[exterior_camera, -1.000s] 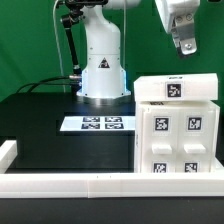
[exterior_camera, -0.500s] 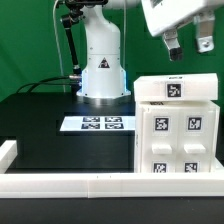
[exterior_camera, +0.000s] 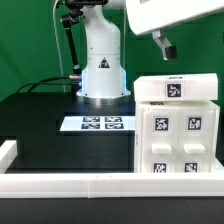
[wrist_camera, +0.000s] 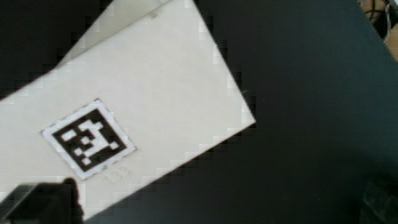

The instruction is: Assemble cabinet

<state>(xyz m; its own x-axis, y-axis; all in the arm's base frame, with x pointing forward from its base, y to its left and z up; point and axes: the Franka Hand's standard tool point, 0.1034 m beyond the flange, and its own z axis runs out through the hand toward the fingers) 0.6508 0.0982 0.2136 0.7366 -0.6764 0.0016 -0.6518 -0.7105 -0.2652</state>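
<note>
Exterior view: tool point(exterior_camera: 188, 42) hangs above the cabinet point(exterior_camera: 176, 130), well apart.
Tool state: partly out of frame; spread or pressed together, cannot tell.
Wrist view: cabinet's tagged white face.

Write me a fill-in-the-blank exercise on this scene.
The cabinet stands at the exterior view's ____ side. The marker board lies on the ____ table. The gripper hangs ____ the cabinet. In the wrist view, the cabinet's top shows ____ tag.
Missing: right; black; above; one.
</note>
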